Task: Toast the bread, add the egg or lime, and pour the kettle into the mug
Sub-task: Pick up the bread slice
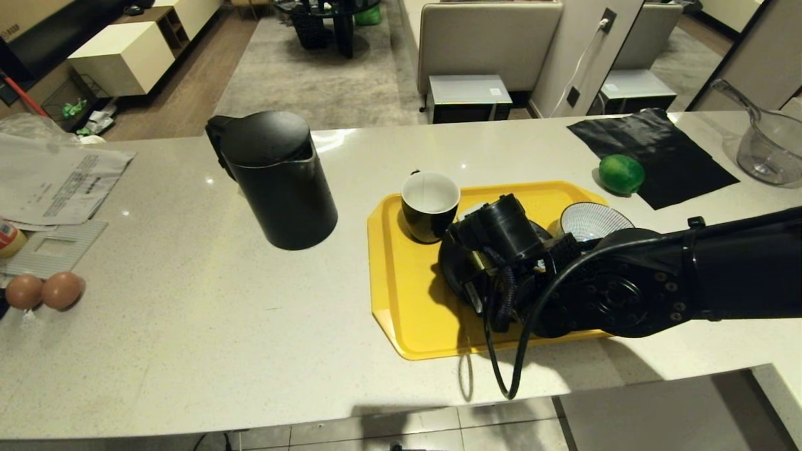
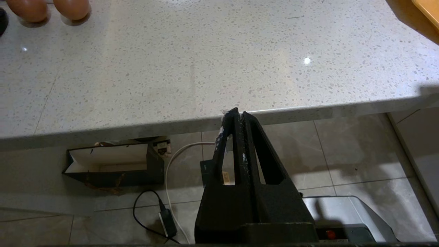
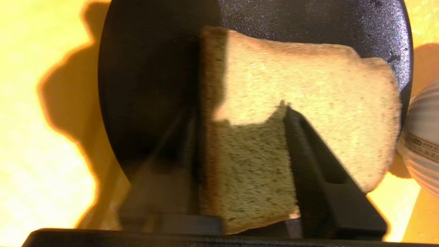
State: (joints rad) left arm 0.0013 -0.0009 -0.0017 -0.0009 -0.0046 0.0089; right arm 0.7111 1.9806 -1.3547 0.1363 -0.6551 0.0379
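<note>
Right hand (image 3: 240,164) down at centre frame, straddling the bread (image 3: 308,113) on the black pan (image 3: 144,68), closing for pickup. Left hand (image 2: 240,118) shut, parked below tabletop (image 2: 205,68) edge.

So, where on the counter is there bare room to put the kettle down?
The widest bare patch lies between the two eggs and the yellow tray, in front of the kettle. The tray itself is crowded: mug, black plate, striped bowl, right gripper at the bread.
</note>
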